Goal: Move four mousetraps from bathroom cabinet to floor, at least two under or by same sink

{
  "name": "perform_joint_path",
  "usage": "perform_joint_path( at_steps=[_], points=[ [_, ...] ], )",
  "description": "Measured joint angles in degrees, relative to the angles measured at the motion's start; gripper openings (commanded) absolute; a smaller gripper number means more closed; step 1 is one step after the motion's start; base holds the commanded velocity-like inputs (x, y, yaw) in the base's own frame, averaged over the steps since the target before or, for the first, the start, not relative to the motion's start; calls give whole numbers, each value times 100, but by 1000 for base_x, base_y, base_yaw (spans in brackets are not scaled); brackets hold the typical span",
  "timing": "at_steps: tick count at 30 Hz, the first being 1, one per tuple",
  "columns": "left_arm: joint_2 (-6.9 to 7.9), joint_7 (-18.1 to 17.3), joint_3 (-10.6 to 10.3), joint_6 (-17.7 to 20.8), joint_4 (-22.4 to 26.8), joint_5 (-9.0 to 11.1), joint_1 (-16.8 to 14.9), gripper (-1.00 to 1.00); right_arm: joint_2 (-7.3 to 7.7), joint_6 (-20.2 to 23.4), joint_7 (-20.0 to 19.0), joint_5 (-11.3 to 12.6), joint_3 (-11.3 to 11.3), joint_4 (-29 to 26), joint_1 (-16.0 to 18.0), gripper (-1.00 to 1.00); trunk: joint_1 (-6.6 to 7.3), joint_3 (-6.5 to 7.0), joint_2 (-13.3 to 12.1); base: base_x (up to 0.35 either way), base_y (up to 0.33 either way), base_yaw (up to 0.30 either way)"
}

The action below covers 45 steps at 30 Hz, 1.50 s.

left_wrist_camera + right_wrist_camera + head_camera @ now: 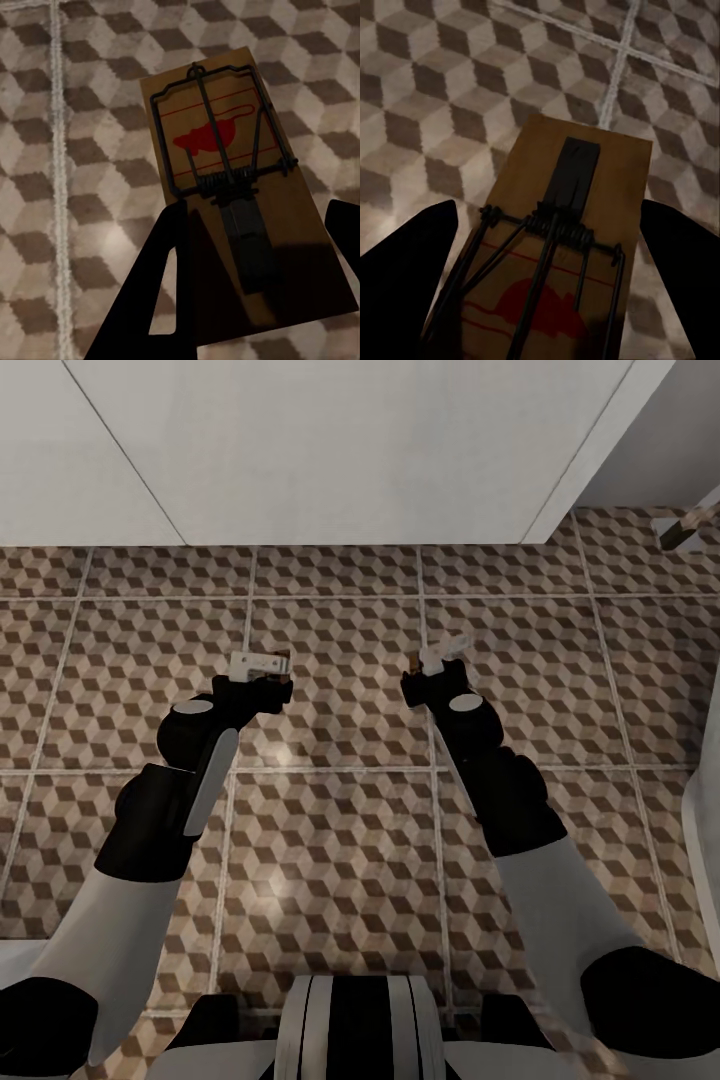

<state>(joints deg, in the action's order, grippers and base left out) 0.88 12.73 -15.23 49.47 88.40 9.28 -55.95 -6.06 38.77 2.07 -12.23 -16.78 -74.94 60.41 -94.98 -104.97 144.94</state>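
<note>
Both arms out in front over the cube-patterned brown, beige and white tiled bathroom floor [330, 860], each carrying a trap.

Left gripper [262, 668] is pinched on a flat rectangular tan-wood mousetrap with dark wire and a red mouse print [240, 195]. In the left wrist view the black fingers [161, 277] clamp the board's near end from both sides; the wire end sticks out past the tips, above the tiles and just beside a pale grout line.

Right gripper [440, 658] is likewise closed on a second tan-wood mousetrap [562, 247], a finger [405, 262] on each long edge, board tilted over the floor near a grout crossing.

White wall panels [330, 450] run along the floor's far edge. A small tan-and-white object [690, 525] sits near the far right corner; too small to identify.
</note>
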Motion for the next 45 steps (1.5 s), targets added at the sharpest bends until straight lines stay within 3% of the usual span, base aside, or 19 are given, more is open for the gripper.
perform_joint_path(
  at_steps=[7,11,14,17,23,27,32,37,45],
  points=[
    [-10,-2,-3,-1,1,2,0,-100,-32,0,6,-12,1,1037,1010,-100,0,0,0,0,0,0],
    [-13,-3,-3,-1,-3,4,0,-100,-246,2,11,-12,2,1624,1495,-100,0,0,0,0,0,0],
    [-14,-3,-3,-1,-4,5,0,-100,-393,3,20,-19,4,2322,2066,-100,1,1,0,0,0,0],
    [-14,4,-1,-2,-26,0,0,-100,-394,-2,24,-16,2,2690,2372,-100,0,0,0,0,0,0],
    [-120,81,60,-110,-608,-98,-2,-100,-394,-25,21,-10,-6,2863,2475,-100,0,0,0,0,0,0],
    [-258,452,78,-779,-1291,-257,-28,-100,-394,-44,12,-3,-8,2873,2480,-100,0,0,0,0,0,0],
    [-520,728,89,-1014,-1801,-288,-115,-100,-394,-57,4,-3,-15,2918,2481,-100,0,0,0,0,0,0],
    [-590,761,92,-1026,-2287,-295,-489,-100,-394,-64,-5,1,-21,2958,2481,-100,0,0,0,0,0,0],
    [-600,789,105,-1026,-3462,-303,-1457,-100,-394,-450,-7,12,-23,3360,2481,-100,0,0,0,0,0,0]
  ],
)
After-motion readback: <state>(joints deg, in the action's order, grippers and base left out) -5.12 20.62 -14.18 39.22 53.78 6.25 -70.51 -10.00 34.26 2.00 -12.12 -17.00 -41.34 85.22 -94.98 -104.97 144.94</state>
